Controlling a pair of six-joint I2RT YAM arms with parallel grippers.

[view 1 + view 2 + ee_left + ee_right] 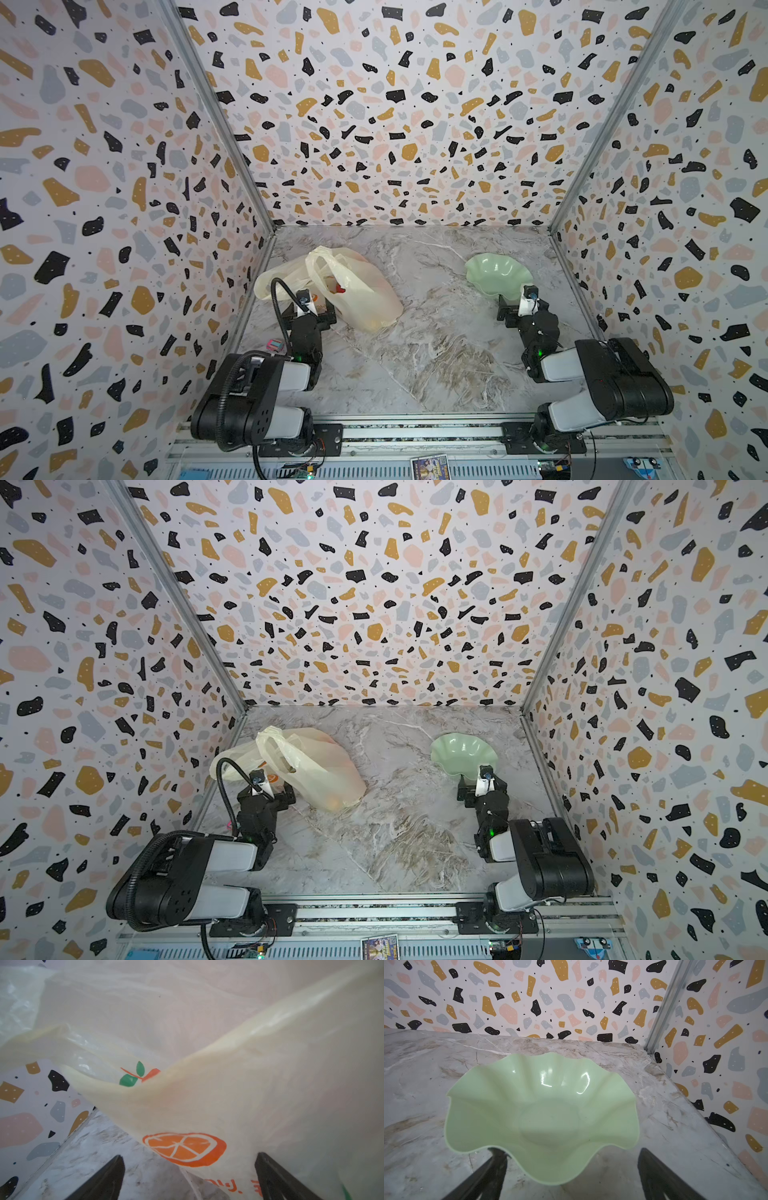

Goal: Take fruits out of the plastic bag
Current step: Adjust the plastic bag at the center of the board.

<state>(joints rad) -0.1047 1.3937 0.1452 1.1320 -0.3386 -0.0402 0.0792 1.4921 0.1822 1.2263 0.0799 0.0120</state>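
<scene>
The bench (436, 353) has a grey marble-patterned surface. The plastic bag (365, 295) lies slumped on its far left part. A pale green wavy-edged dish (494, 270) stands on the far right part, well apart from it.

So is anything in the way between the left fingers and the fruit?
Yes. The fruit sits inside the plastic bag, and the bag's thin wall lies right in front of the open left fingers. Nothing else visible blocks them.

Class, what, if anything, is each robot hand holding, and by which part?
Nothing is held. The left hand stands open at the plastic bag, the right hand open before the green dish.
</scene>
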